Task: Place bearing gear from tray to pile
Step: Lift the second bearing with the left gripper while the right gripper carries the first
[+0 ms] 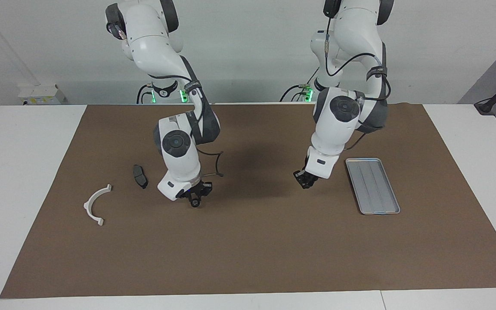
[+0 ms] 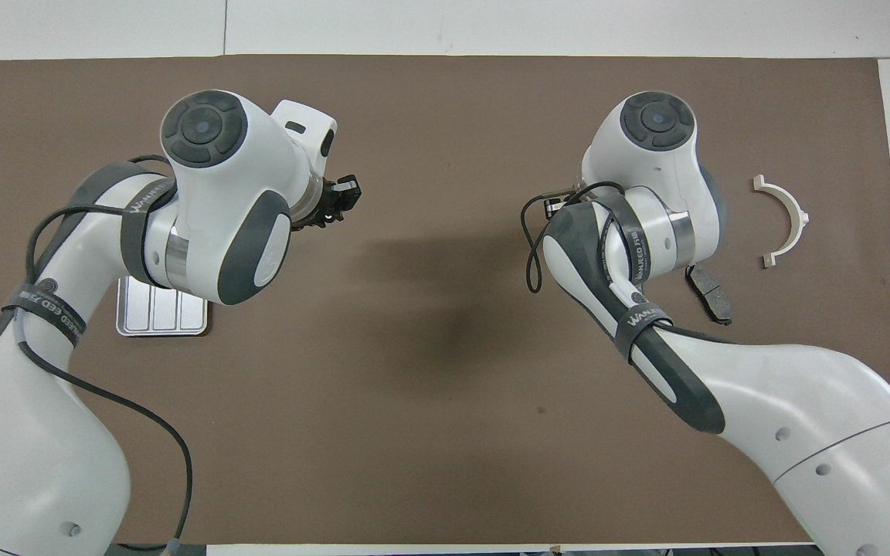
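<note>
Carrying step: the tray (image 1: 373, 185) is empty. The right gripper (image 1: 194, 198) fingers seem closed on the bearing gear (image 1: 195, 203); next, lower it beside the brake pad (image 1: 140, 175). The left gripper (image 1: 306, 181) moves over the bench; I cannot tell its grip.

Tray (image 2: 161, 316) lies partly under the left arm.

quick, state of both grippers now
Left gripper: over the mat beside the tray, cannot be told.
Right gripper: low over the mat near the brake pad, cannot be told.

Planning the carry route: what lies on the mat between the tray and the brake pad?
In the facing view, only bare brown mat lies between the tray and brake pad; the left gripper and right gripper hang over that stretch.
</note>
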